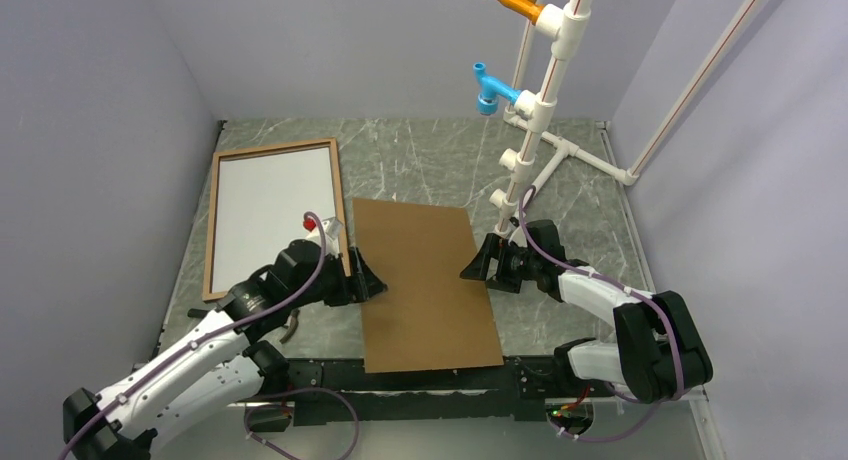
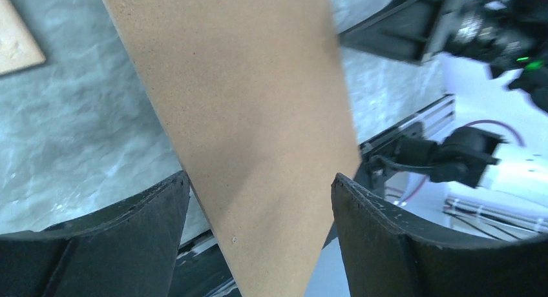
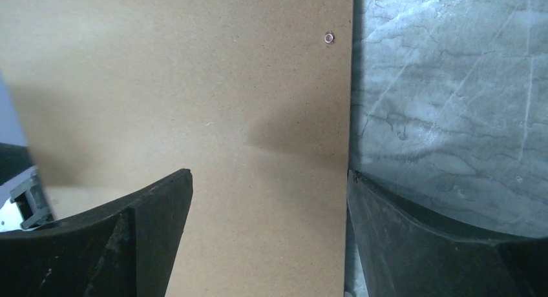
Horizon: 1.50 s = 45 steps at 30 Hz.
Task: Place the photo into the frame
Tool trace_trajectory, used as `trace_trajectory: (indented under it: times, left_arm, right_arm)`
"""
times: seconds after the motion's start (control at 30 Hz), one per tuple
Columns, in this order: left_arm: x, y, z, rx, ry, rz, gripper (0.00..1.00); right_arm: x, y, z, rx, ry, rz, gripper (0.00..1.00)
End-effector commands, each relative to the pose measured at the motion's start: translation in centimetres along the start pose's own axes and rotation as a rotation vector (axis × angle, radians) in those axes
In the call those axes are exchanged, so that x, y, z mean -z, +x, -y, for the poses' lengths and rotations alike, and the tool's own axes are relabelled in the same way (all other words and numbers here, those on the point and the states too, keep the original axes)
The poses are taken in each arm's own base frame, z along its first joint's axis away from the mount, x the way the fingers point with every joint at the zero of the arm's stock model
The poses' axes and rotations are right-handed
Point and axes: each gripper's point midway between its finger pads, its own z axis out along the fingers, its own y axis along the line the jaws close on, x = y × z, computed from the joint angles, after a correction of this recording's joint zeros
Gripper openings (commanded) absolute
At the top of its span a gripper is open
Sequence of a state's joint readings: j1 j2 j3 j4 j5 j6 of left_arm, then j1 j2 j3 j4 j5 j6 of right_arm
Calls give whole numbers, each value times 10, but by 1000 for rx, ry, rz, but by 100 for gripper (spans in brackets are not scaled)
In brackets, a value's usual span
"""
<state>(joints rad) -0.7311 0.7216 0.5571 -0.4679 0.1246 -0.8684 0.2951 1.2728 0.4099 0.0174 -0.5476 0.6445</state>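
The frame [image 1: 272, 215] lies flat at the back left, brown wood face up. A white sheet [image 1: 265, 205] fills it, which looks like the photo with its plain back up; no landscape shows. The plain brown backing board [image 1: 425, 280] lies in the middle, its near end over the table's front edge. My left gripper [image 1: 370, 280] is open and empty at the board's left edge, and the board [image 2: 245, 84] runs between its fingers [image 2: 260, 177]. My right gripper [image 1: 478, 265] is open and empty at the board's right edge [image 3: 194, 84], with its fingers [image 3: 269, 174] apart over it.
A white pipe stand [image 1: 540, 110] with orange and blue fittings rises at the back right, close behind my right gripper. Grey walls close in the table on the left, back and right. A black rail [image 1: 400, 385] runs along the front edge. A wooden corner [image 2: 16, 39] shows by my left gripper.
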Motion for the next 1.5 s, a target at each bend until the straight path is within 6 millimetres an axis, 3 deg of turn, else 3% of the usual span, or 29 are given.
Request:
trace_trajectory:
  times: [0.0,0.23,0.33,0.5,0.73,0.93,1.13,1.37,1.47]
  left_arm:
    - [32,-39,106,-12,396,119,81]
    - [37,-48,128,-41,423,151,79]
    - [27,-45,114,-4,352,157,76]
    - [6,-32,68,31,89,84,75]
    - [2,-30,62,37,46,69,66]
    - [6,-32,52,42,-3,92,50]
    - [4,-29,40,54,-52,88,17]
    - [-3,-24,29,79,-82,88,0]
    - [1,-26,30,96,-69,110,0]
  right_arm:
    - [1,58,18,-85,32,-200,90]
    - [3,59,15,-80,19,-197,90]
    - [3,60,15,-81,21,-198,90]
    - [3,60,16,-82,20,-202,90]
    - [4,60,16,-75,24,-200,90]
    - [5,58,14,-68,21,-195,90]
    - [11,48,7,-37,28,-169,92]
    - [37,17,-14,44,72,-45,99]
    - [47,9,-26,66,52,-12,99]
